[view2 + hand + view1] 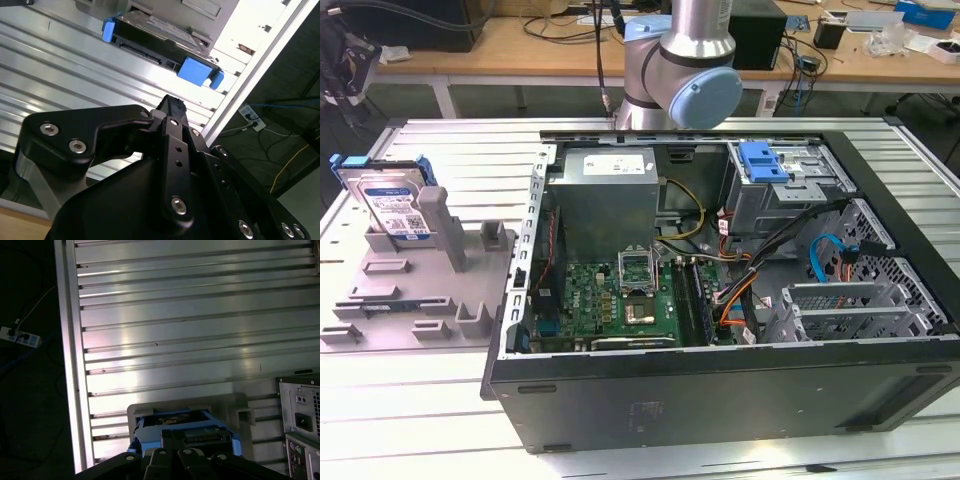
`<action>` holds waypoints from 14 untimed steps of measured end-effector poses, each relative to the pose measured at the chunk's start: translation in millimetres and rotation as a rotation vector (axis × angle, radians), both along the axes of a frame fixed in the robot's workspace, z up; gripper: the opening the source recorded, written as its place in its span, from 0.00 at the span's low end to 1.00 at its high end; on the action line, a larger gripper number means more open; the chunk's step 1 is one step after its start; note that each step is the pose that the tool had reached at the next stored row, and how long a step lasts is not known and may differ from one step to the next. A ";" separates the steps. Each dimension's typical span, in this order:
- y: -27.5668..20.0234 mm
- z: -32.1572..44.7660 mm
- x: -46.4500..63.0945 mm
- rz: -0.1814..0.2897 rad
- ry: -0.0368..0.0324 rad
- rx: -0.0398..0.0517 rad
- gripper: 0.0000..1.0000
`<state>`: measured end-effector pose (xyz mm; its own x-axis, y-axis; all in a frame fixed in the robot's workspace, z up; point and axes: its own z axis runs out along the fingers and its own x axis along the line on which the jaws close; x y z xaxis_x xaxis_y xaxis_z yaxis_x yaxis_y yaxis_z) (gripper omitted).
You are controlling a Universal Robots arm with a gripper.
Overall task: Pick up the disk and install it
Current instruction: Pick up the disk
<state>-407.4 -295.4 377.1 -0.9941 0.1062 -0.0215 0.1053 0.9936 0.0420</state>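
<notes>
Finds the disk (395,200) upright on its edge in the grey fixture (420,290) at the exterior view's left, label toward the camera, blue frame around its edges. Sets that fixture on the slotted aluminium table (420,420), just beside the open computer case (720,380). Shows the gripper (172,106) in the second wrist view short of the disk, not touching it, with bare table slats between the two. Has the gripper clenched shut. Catches the disk again in the first wrist view, end-on in the fixture, just beyond the dark links at the gripper's base, with the rear panel of the case off to one side. Leaves the disk ungrasped and outside the case. Reveals, inside the case, a green motherboard (620,300), a grey power supply (605,190) and a bare blue bracket (765,160) atop the drive cage toward the exterior view's right. Puts the arm (685,60) behind the case, at its far side.
</notes>
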 end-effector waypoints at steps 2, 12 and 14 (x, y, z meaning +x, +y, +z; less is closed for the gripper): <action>0.0 0.0 0.0 0.000 0.0000 -0.0001 0.11; -0.1 0.0 2.2 0.101 0.0059 -0.0007 0.11; -0.1 0.0 2.2 0.143 0.0059 -0.0011 0.11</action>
<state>-405.2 -295.5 377.1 -0.9992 -0.0370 -0.0156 -0.0376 0.9985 0.0407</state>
